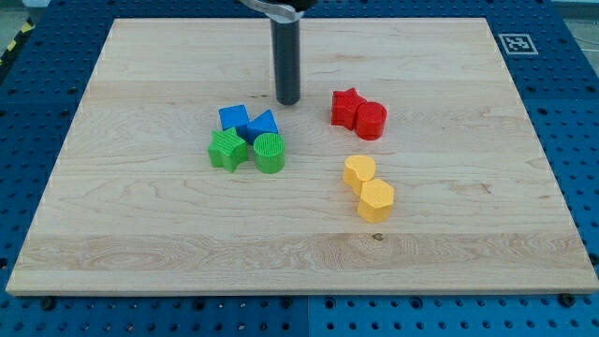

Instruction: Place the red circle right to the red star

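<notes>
The red star lies on the wooden board, right of the middle. The red circle touches it on the star's right, slightly toward the view's bottom. My tip rests on the board to the left of the red star, with a gap between them, and just above the blue blocks.
A cluster sits left of centre: a blue cube, a blue triangle, a green star and a green circle. A yellow heart and a yellow hexagon touch below the red pair. A marker tag is at the board's top right corner.
</notes>
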Action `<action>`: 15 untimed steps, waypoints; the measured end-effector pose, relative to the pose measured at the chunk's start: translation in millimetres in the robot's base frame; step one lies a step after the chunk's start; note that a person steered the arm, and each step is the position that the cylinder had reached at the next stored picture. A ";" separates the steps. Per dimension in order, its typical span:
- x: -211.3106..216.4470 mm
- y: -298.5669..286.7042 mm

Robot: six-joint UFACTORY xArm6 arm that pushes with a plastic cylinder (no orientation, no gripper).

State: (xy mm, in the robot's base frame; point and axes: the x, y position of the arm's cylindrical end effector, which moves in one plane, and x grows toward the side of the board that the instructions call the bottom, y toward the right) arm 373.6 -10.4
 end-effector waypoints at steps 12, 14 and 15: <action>43.0 125.4; 80.0 131.5; 79.3 100.1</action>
State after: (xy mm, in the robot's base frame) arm 453.0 89.7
